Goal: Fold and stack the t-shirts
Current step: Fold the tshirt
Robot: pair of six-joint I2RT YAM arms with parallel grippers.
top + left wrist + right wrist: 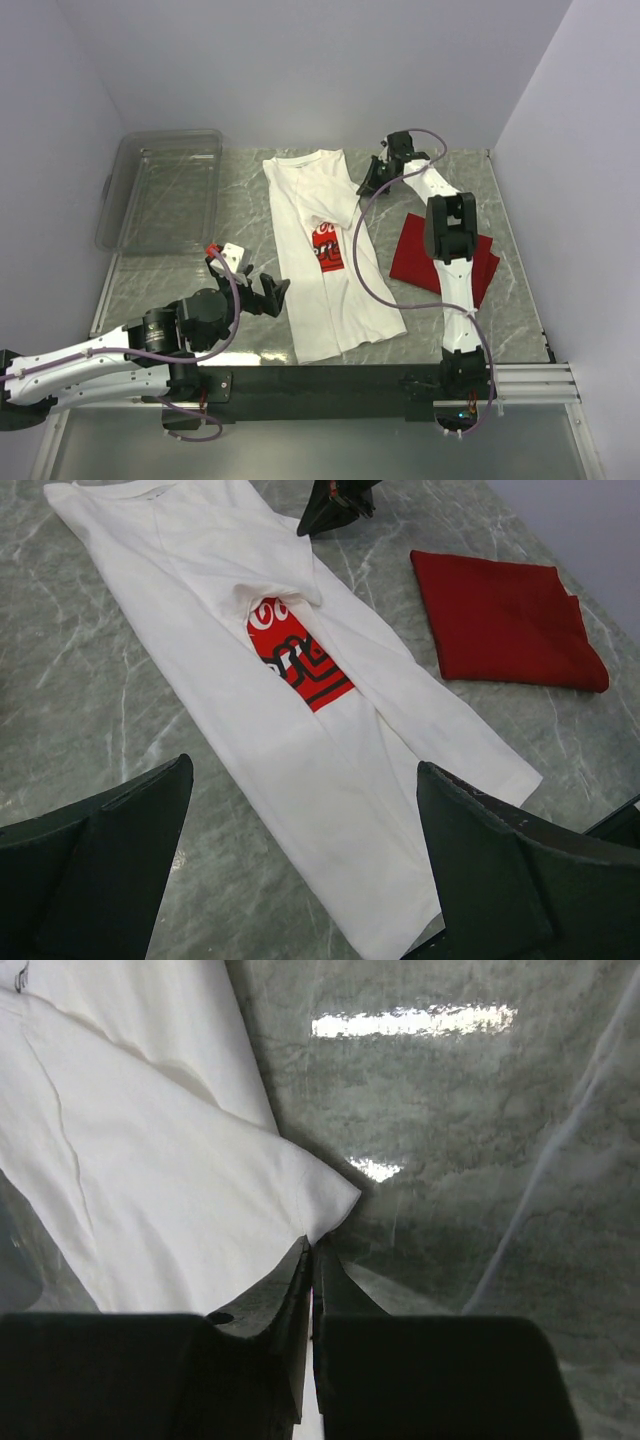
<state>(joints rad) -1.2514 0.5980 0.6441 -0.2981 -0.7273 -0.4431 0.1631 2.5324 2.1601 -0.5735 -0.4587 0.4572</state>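
White t-shirt (150, 1210) is pinched at its sleeve corner by the right tool (312, 1245); left tool (305, 767) gapes wide, empty.

On the white shirt (318, 310), folded-over cloth is covering part of the red print (328, 248). Near the tabletop's right edge, the right arm (450, 225) is hiding part of the red shirt (412, 250).

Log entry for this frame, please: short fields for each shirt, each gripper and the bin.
white t-shirt: flat on the table, lengthways, sides folded in, red print partly showing
red t-shirt: folded, right of the white one, apart from it
right gripper: shut on a far right corner of the white t-shirt
left gripper: open, near the left side of the white t-shirt, holding nothing
bin: clear plastic, far left
stack: not yet made
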